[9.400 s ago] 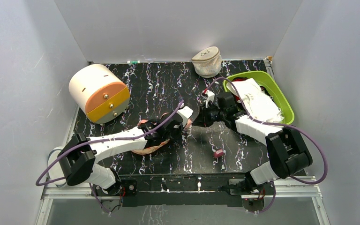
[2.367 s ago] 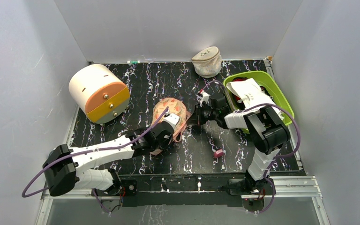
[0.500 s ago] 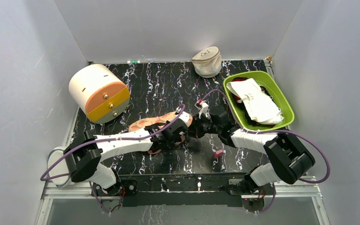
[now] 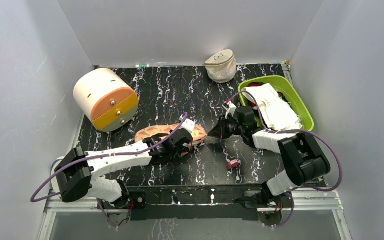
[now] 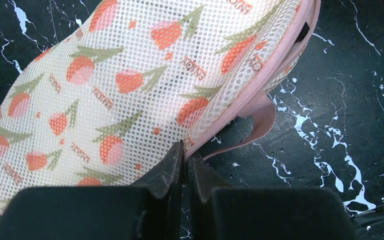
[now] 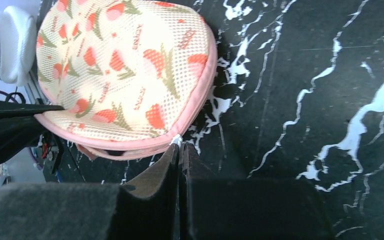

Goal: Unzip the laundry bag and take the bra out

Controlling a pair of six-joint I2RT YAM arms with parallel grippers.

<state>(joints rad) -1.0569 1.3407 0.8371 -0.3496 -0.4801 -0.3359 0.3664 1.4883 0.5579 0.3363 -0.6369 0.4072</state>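
The laundry bag [image 4: 166, 133] is held up by its zip edge over the dark surface [image 4: 180, 95], near the middle and between the two arms. The left gripper [image 5: 185, 153] is pinched tight on the bag's edge, right at the pink trim [image 5: 260, 82] where the zip runs. The right gripper [image 6: 179, 149] is closed to a sliver on the small zip pull [image 6: 176, 140], at the end of the bag nearest the right arm. In both wrist views the zip looks closed or nearly so, apart from one small dark gap in the trim. The bra is not in view, so it is judged to be inside. Nearly all the work is left: drawing the zip round, opening the bag and lifting out the bra.
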